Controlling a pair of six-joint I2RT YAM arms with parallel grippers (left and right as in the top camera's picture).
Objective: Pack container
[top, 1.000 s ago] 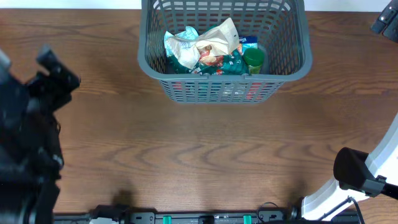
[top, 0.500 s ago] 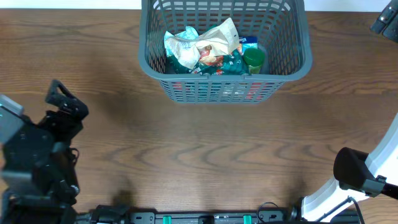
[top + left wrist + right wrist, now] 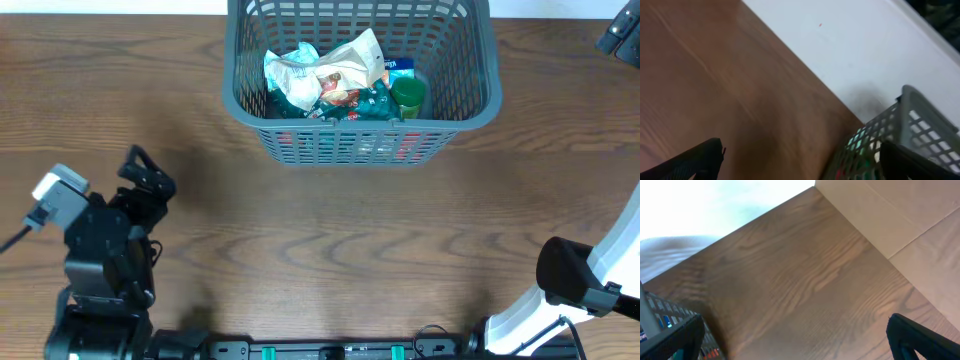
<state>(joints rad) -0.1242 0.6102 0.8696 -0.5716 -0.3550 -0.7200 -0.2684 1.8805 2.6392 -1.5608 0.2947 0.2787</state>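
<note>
Left arm has swung in from the left edge of the table (image 3: 330, 250). Its gripper (image 3: 148, 172) points toward the basket (image 3: 350, 145), fingers spread and empty. The basket sits far-centre with snack packets (image 3: 330, 75) heaped inside. The right gripper (image 3: 797, 342), also spread and empty, hangs off the basket's right end. Packing looks finished.

The left arm (image 3: 100, 260) is black, with a white block (image 3: 58, 188) and thin cable (image 3: 12, 240). The right arm (image 3: 520, 310) is white, its joint (image 3: 562, 268) and fingers (image 3: 920, 340) black.
</note>
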